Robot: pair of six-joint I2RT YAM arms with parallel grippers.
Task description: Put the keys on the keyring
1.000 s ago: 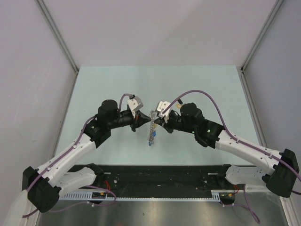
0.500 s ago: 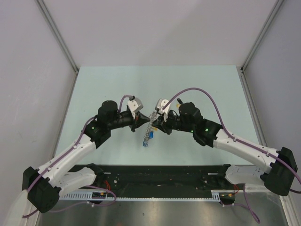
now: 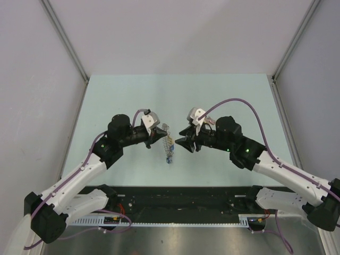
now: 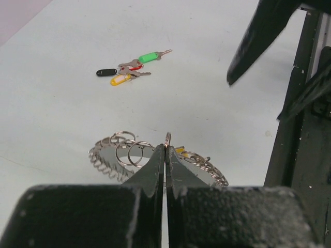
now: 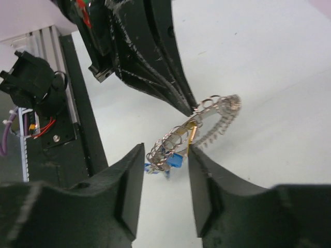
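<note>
Left gripper (image 4: 165, 150) clamps the keyring (image 5: 206, 122) (blue key (image 5: 176, 160) dangling); right gripper (image 5: 165, 155), jaws apart, sits at its 3 o'clock.

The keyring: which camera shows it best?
Right wrist: the keyring hangs whole from the left gripper, a blue-headed key at its lower end. Left wrist hides its middle behind the fingers; the top view shows it tiny.

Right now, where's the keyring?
In the top view the keyring is held near the centre of the table, pinched at its rim by the left gripper; the open right gripper sits right of it, not touching.
</note>
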